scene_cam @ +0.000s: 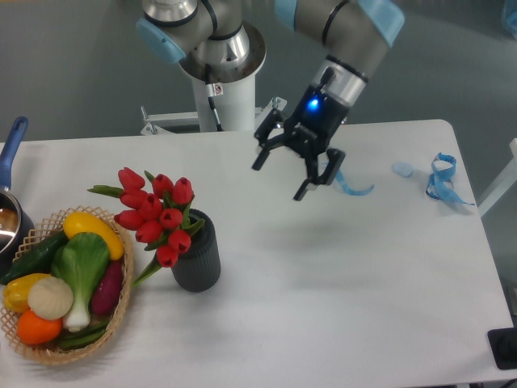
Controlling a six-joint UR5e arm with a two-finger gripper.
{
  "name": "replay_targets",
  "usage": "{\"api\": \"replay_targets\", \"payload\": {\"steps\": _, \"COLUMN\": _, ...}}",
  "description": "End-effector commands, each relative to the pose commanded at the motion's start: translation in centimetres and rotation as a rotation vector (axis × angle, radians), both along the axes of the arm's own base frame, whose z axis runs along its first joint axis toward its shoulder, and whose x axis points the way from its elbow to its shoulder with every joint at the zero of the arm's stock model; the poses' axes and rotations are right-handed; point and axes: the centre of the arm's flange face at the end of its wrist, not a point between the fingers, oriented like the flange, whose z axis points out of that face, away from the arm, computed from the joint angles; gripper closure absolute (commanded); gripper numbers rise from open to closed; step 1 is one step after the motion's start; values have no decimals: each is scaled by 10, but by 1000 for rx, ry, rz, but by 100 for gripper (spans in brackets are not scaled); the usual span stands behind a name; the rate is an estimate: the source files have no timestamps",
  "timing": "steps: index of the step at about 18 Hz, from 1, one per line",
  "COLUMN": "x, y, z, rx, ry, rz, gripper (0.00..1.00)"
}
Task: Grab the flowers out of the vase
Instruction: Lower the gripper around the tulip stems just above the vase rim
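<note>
The flowers point(153, 212), a bunch of red tulip buds with green stems and leaves, stand in the vase point(198, 257), a small dark grey ribbed cylinder at the left of the white table. The buds lean to the left over its rim. My gripper point(279, 176) hangs in the air above the table's middle back, well to the right of and behind the flowers. Its two black fingers are spread apart and hold nothing.
A wicker basket point(48, 349) of toy vegetables sits at the front left, close to the vase. A blue-handled pot point(10, 212) is at the left edge. Blue ribbon scraps point(441, 179) lie at the back right, one point(353, 188) just right of the gripper.
</note>
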Motion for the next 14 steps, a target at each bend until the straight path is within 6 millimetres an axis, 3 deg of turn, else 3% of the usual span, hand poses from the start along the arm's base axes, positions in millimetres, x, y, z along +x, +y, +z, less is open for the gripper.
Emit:
{"api": "replay_targets", "payload": {"steps": 3, "x": 16, "y": 29, "z": -13, "rx": -3, "ry": -28, "rz": -68, "gripper": 0}}
{"api": "replay_targets", "payload": {"steps": 7, "x": 39, "y": 45, "z": -14, "rx": -14, "ry": -57, "rz": -98, "gripper": 0}}
{"api": "replay_targets", "payload": {"steps": 14, "x": 56, "y": 60, "z": -19, "rx": -29, "ry": -70, "rz": -137, "gripper": 0}}
